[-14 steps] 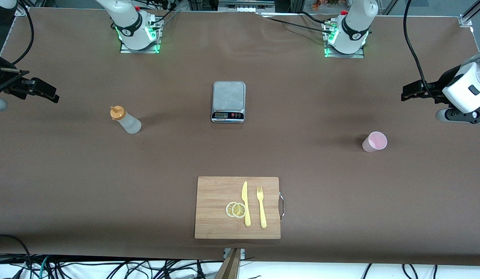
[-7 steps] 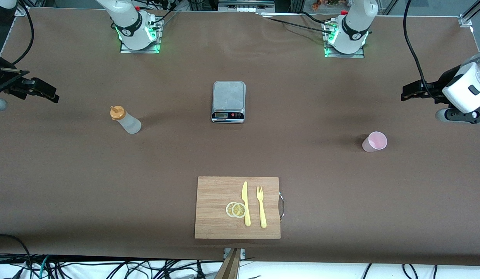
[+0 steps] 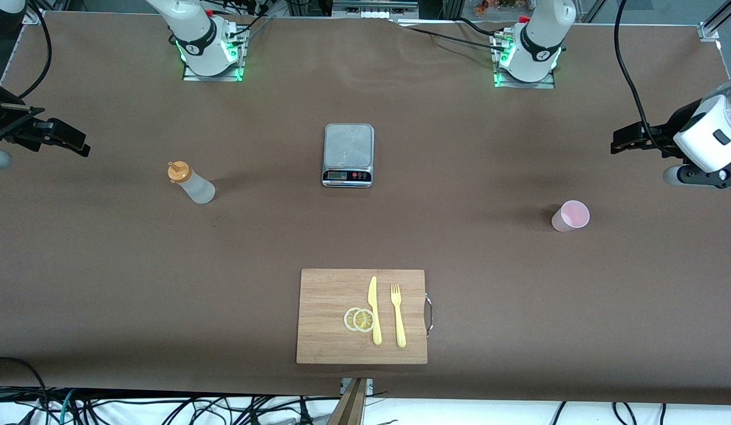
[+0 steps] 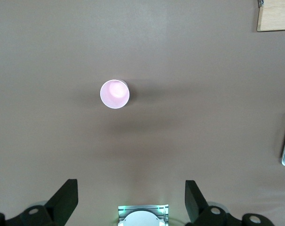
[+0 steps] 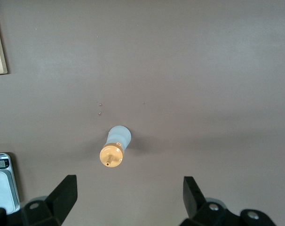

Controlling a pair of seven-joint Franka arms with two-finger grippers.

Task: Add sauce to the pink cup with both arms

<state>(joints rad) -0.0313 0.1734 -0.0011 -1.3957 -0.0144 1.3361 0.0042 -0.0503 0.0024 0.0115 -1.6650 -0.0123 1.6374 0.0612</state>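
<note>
The sauce bottle (image 3: 191, 184), whitish with an orange nozzle cap, stands on the table toward the right arm's end; it also shows in the right wrist view (image 5: 115, 146). The pink cup (image 3: 570, 215) stands upright toward the left arm's end and shows in the left wrist view (image 4: 114, 94). My right gripper (image 3: 70, 141) (image 5: 128, 197) hangs open and empty in the air at its end of the table, apart from the bottle. My left gripper (image 3: 622, 141) hangs open and empty at its end, apart from the cup (image 4: 131, 200).
A silver digital scale (image 3: 348, 144) sits mid-table between bottle and cup. A wooden cutting board (image 3: 324, 295) nearer the front camera holds a yellow knife (image 3: 374, 310), a yellow fork (image 3: 397, 316) and two lemon slices (image 3: 359, 319).
</note>
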